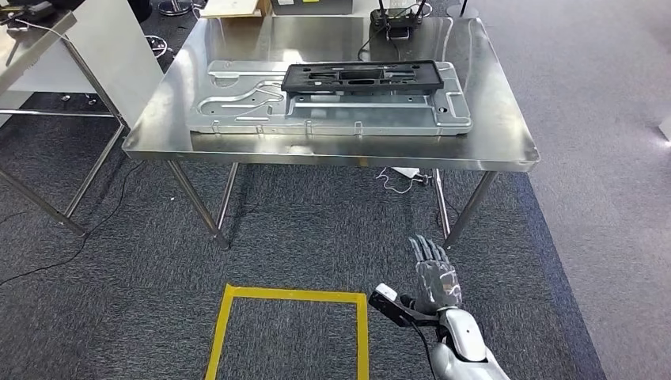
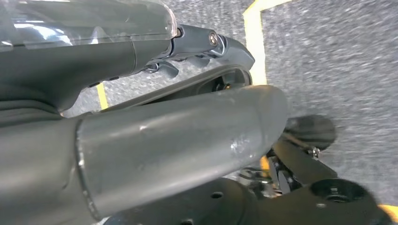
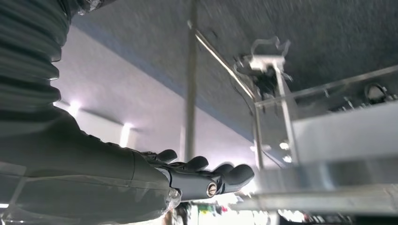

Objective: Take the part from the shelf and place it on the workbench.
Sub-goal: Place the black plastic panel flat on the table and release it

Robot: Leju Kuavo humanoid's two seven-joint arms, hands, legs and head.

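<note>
A black plastic frame part (image 1: 362,77) lies flat on a large silver stamped metal panel (image 1: 237,99) on the steel workbench (image 1: 506,146). My right hand (image 1: 434,273) hangs low in front of the bench, near its right front leg. Its fingers are stretched out and hold nothing. From the right wrist, the same hand (image 3: 197,176) reaches flat toward the bench's underside and legs. In the left wrist view, my left hand (image 2: 178,136) is seen close up over the carpet, thumb (image 2: 187,140) and fingers (image 2: 211,40) apart with nothing between them.
A yellow tape square (image 1: 237,294) marks the carpet in front of me. A second steel table (image 1: 32,39) stands at the far left. A black device with cables (image 1: 396,28) sits at the workbench's far edge. A cable (image 1: 403,176) lies on the floor under the bench.
</note>
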